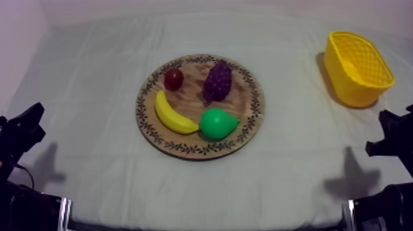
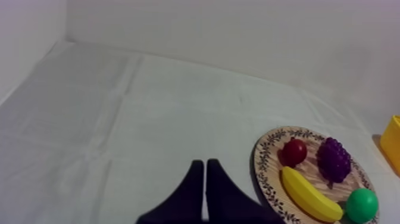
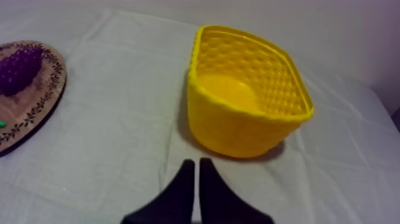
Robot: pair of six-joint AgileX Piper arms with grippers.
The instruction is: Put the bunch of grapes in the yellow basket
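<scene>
Your left gripper (image 2: 202, 162) sat low at the table's left, fingers pressed together on nothing, well apart from the board (image 1: 255, 104). On the board you had the small red fruit (image 1: 173, 78) at 11 o'clock, the banana (image 1: 172, 115) at 8, the grapes (image 1: 217, 80) at 1 and the pear (image 1: 217, 123) at 5. The basket (image 1: 347, 89) stood at the table's 2 o'clock, and your right gripper (image 3: 194, 161) hung near it, closed and holding nothing.

Top view slants down on whole table (image 1: 92, 153); low wrist views both catch wooden board (image 2: 261, 170).
</scene>
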